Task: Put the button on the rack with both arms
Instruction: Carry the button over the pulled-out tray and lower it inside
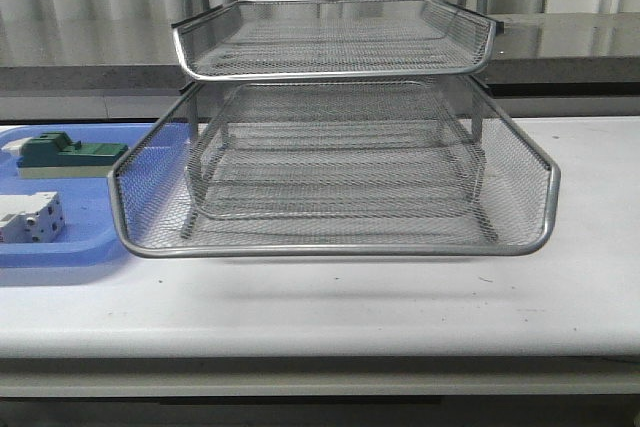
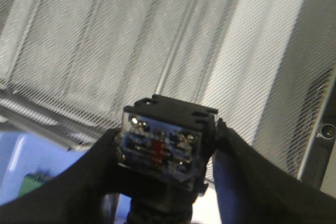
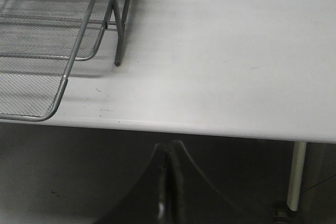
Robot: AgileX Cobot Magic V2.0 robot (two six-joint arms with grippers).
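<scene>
Button (image 2: 164, 148) held in left tool (image 2: 167, 156), close over rack (image 1: 330, 172) mesh.

Left tool's fingers (image 2: 84, 182) were clamped on the button's body, its blue-and-silver rear block facing the wrist camera, rack mesh filling the background. Right tool (image 3: 167, 182) sat pinched together, empty, off the desk (image 3: 220, 51) edge. Neither arm showed in the front view. Best to lower squarely over a tier's flat mesh, clear of its rim, before letting go.

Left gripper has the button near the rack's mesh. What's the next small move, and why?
Probably ease the left gripper forward and down onto a mesh tier of the rack: the button is clamped between its fingers with mesh close behind it. The right gripper is shut and holds nothing.
</scene>
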